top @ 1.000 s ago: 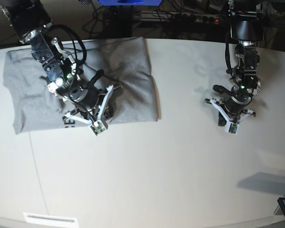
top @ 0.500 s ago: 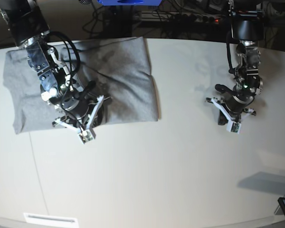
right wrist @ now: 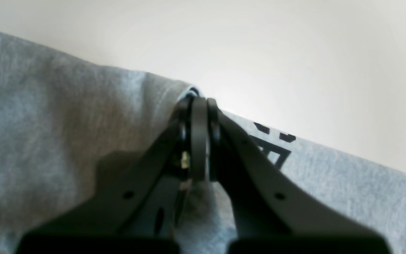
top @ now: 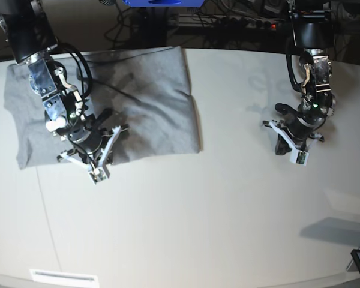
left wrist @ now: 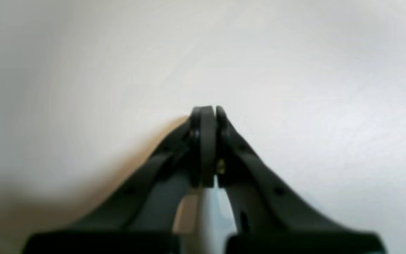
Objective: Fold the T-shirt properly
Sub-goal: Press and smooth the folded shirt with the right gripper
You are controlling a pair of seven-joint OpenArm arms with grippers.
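Right gripper [right wrist: 199, 106]: jaws together at the near hem of the large heather-grey cotton T-shirt [top: 150, 102]; a pinch of fabric is caught between the tips, which look pressed flat on each other.
Left gripper [left wrist: 206, 113]: jaws together, nothing held, poised over the bare off-white tabletop [top: 228, 228] well apart from the shirt.
T-shirt location: laid at about 10 o'clock of the base view, roughly folded into a rectangle, plain side up; black block lettering [right wrist: 271, 148] is seen peeking at the hem just beside the right gripper.
Step in hand (judged): hem edge pinched and being drawn left by the right arm to straighten the fold.
How to do well: jaws should be parted only once the hem lies straight; all stacked layers should be caught together; the edge should be lifted low and carried straight so the rectangle is not skewed; the left arm should be brought over to pin the opposite side.
Hidden/unclear: shirt's 9 o'clock part is covered by the arm in base view; lettering mostly tucked under; left wrist view blurred, height above table not readable.
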